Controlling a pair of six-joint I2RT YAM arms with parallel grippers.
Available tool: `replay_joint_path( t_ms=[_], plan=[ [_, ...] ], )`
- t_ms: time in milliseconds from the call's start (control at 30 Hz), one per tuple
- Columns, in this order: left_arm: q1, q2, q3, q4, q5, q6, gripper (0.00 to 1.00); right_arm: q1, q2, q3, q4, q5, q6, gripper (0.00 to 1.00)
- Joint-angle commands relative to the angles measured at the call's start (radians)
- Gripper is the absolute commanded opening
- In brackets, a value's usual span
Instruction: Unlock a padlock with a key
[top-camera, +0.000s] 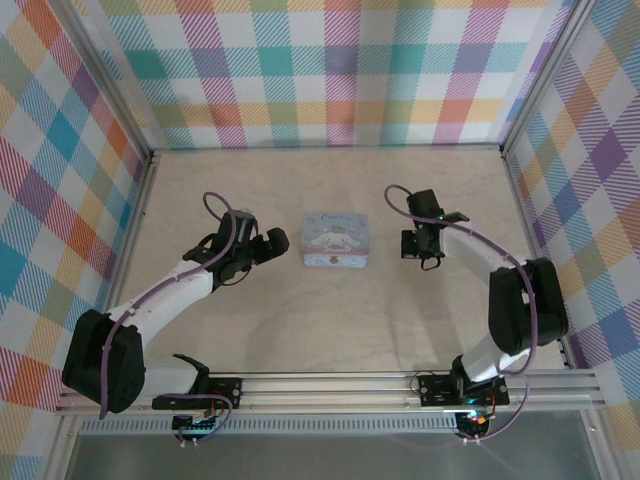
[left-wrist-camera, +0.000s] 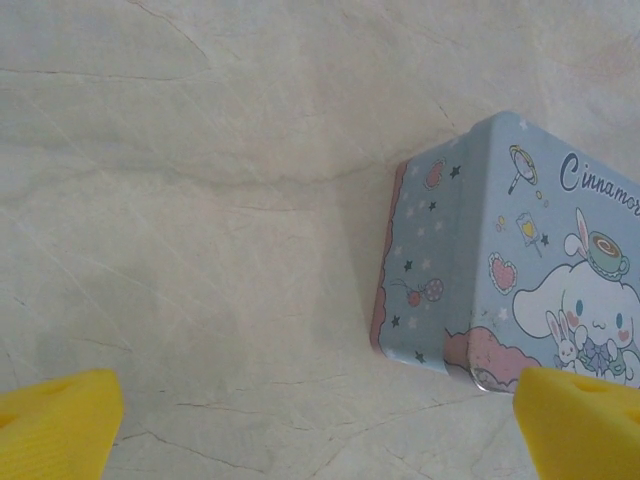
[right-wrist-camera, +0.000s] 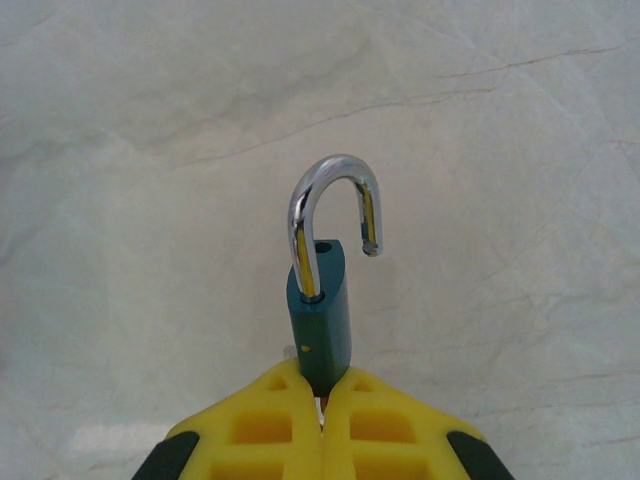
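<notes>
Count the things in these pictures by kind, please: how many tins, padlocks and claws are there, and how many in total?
tin: 1
padlock: 1, green, shackle open, held by the right claw
claws: 2, the left claw open beside the tin, the right claw shut
Total: 4

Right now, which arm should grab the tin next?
Probably the left. The left gripper is open, empty and close beside the tin. The right gripper is shut on the padlock, whose shackle is open, so it is busy.
</notes>
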Motion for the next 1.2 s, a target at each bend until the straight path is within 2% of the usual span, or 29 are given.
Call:
replay_joint_path(
  t_ms=[0, 133, 300, 467, 667, 767, 800, 833, 933, 1000, 1100, 1167],
  plan=[
    [0.016, -0.016, -0.013, -0.023, -0.016, 0.007, 1.00, -0.008, 0.070, 0.068, -0.048, 0.014, 0.016, 0.00],
    [0.018, -0.014, -0.016, -0.023, -0.016, 0.002, 1.00, -0.011, 0.124, 0.087, -0.037, -0.020, 0.030, 0.00],
    [0.020, -0.010, -0.017, -0.024, -0.012, -0.001, 1.00, -0.011, 0.181, 0.110, -0.043, -0.028, 0.034, 0.06],
    [0.021, -0.003, -0.010, -0.024, -0.019, -0.001, 1.00, -0.011, 0.158, 0.106, -0.041, -0.029, 0.043, 0.29],
    [0.027, 0.000, 0.015, -0.024, -0.030, 0.010, 1.00, -0.012, 0.053, 0.098, -0.057, -0.007, 0.043, 0.46],
    [0.038, 0.006, 0.044, -0.078, -0.051, 0.031, 1.00, -0.014, -0.022, 0.076, -0.041, 0.029, 0.045, 0.60],
    [0.044, 0.011, 0.061, -0.098, -0.060, 0.045, 1.00, -0.021, -0.046, 0.064, -0.027, 0.038, 0.045, 0.94],
    [0.050, 0.015, 0.078, -0.114, -0.070, 0.066, 1.00, -0.029, -0.067, 0.054, -0.013, 0.034, 0.045, 1.00],
    [0.061, 0.031, 0.134, -0.166, -0.130, 0.152, 1.00, -0.061, -0.128, 0.011, 0.043, 0.030, 0.049, 1.00],
    [0.071, 0.043, 0.169, -0.208, -0.217, 0.182, 1.00, -0.075, -0.171, -0.023, 0.092, 0.066, 0.056, 1.00],
    [0.088, 0.054, 0.200, -0.239, -0.389, 0.237, 1.00, -0.080, -0.220, -0.078, 0.168, 0.198, 0.061, 1.00],
    [0.121, 0.034, 0.168, -0.179, -0.411, 0.304, 1.00, -0.082, -0.250, -0.140, 0.252, 0.302, 0.051, 1.00]
  ],
)
